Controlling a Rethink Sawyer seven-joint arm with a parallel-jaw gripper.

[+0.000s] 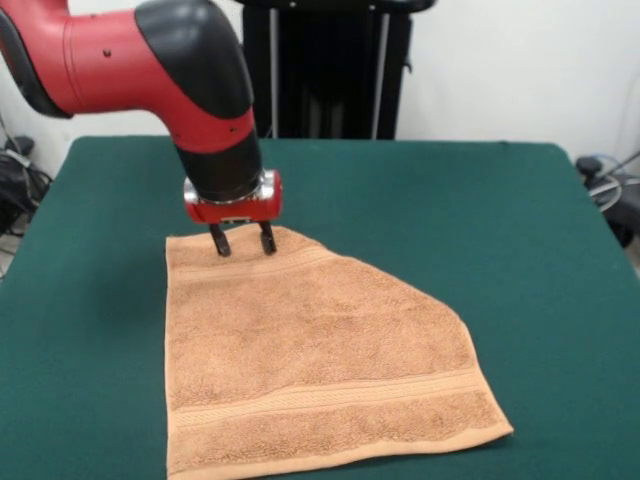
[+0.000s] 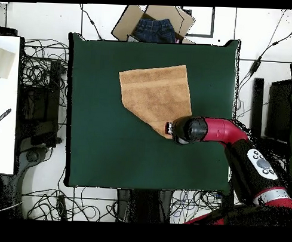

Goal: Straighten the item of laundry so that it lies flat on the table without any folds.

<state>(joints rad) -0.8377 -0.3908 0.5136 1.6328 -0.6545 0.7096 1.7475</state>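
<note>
The orange-tan terry towel [image 1: 310,370] lies on the dark green table [image 1: 500,250], with a woven band near its front edge and another near its far edge. Its far right corner is folded under or cut off, leaving a slanted edge. My gripper [image 1: 241,240] points down at the towel's far edge, fingers apart, tips at the cloth. In the overhead view the towel [image 2: 156,93] lies at the table's [image 2: 106,142] upper middle, and the gripper [image 2: 169,128] sits at its lower right corner, mostly hidden by the arm.
A cardboard box with dark jeans [image 2: 154,27] stands beyond the table's top edge in the overhead view. Cables cover the floor around the table. A black frame [image 1: 325,70] stands behind the table's far side.
</note>
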